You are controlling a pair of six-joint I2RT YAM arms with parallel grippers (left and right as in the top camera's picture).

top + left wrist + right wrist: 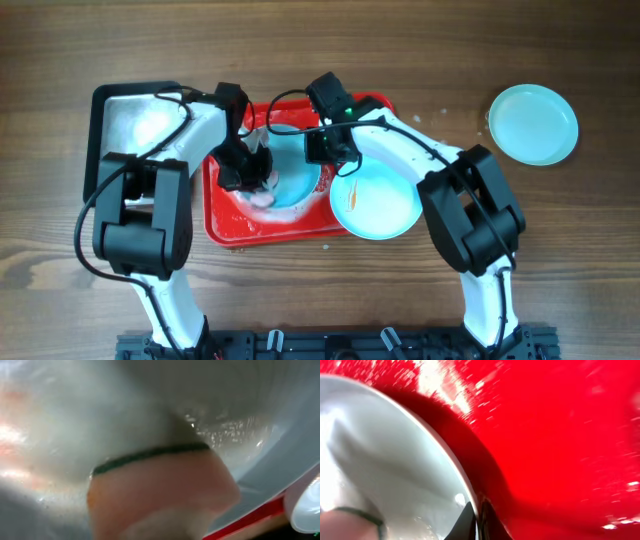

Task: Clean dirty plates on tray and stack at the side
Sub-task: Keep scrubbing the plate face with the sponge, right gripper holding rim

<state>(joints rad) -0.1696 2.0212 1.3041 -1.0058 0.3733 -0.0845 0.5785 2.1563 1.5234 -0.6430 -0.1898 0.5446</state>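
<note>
A pale blue plate [298, 172] lies in the red tray [225, 215], wet with suds. My left gripper [250, 180] is shut on a pink sponge [263, 197] with a green layer and presses it on this plate's left side. The left wrist view shows the sponge [160, 492] close up against the wet plate [240, 405]. My right gripper [323, 158] is shut on the plate's right rim; its fingertips [477, 521] pinch the rim over the tray floor [560, 435]. A second plate [378, 200] with an orange smear overlaps the tray's right edge. A third plate [533, 123] lies on the table at the far right.
A black-rimmed silver metal pan [135, 120] stands left of the tray, partly under my left arm. Both arms cross over the tray. The wooden table [560, 260] runs round everything.
</note>
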